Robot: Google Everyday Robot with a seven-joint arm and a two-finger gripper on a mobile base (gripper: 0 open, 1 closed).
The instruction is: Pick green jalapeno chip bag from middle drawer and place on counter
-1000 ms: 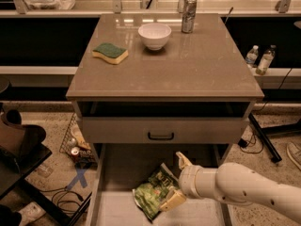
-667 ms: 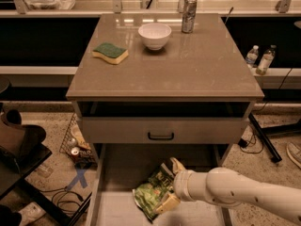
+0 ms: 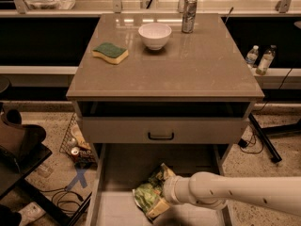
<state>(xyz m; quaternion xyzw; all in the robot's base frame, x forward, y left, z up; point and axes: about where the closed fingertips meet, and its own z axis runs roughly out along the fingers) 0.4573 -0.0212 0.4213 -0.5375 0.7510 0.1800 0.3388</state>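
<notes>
The green jalapeno chip bag (image 3: pixel 149 192) lies crumpled on the pale floor of the open middle drawer (image 3: pixel 113 211), near its centre. My gripper (image 3: pixel 162 197) comes in from the right on a thick white arm (image 3: pixel 235 192) and sits right against the bag's right side. Its yellow fingertips are spread over the bag. The counter (image 3: pixel 188 65) is the grey-brown slab above the drawers.
On the counter stand a white bowl (image 3: pixel 154 35), a green-and-yellow sponge (image 3: pixel 110 52) and a metal can (image 3: pixel 189 14). A grey drawer front with a black handle (image 3: pixel 161 136) is above the open drawer. Two bottles (image 3: pixel 259 59) stand right; a dark chair (image 3: pixel 19 145) left.
My arm has moved left across the drawer, bringing the gripper closer onto the chip bag. The bag has stayed in about the same place.
</notes>
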